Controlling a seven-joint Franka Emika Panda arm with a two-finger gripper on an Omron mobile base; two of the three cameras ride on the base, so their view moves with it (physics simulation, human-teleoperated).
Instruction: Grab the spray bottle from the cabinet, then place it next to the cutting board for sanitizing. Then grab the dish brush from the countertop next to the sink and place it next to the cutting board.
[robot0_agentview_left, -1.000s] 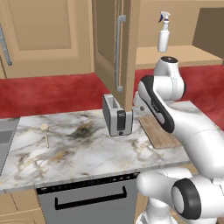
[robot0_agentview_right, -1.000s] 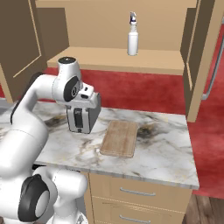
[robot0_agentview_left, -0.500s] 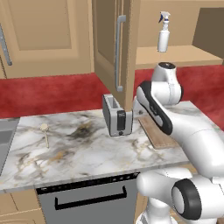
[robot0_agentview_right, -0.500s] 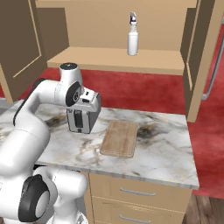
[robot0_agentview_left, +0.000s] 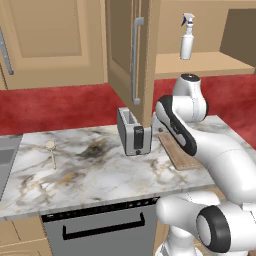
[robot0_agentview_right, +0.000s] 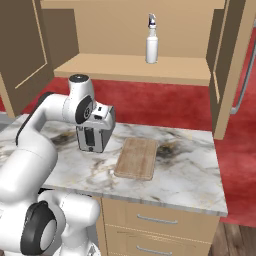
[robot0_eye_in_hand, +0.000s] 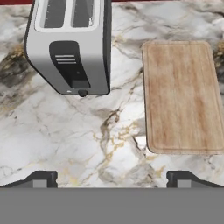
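arm: has lowered a little over the last second, hand turned down over the counter (robot0_eye_in_hand: 65, 131)
hand (robot0_eye_in_hand: 111, 178): fingers wide apart, empty, above bare marble between the toaster (robot0_eye_in_hand: 70, 43) and the cutting board (robot0_eye_in_hand: 181, 96)
spray bottle (robot0_agentview_right: 151, 46): upright on the open cabinet's shelf (robot0_agentview_right: 130, 70), well above the hand, untouched
dish brush (robot0_agentview_left: 51, 150): lying on the counter near the sink (robot0_agentview_left: 6, 160)
meaning: first grab not yet begun; arm seems to be lowering toward the counter

cutting board (robot0_eye_in_hand: 181, 96): brown grained | countertop (robot0_eye_in_hand: 65, 131): white-grey, dark-gold veins
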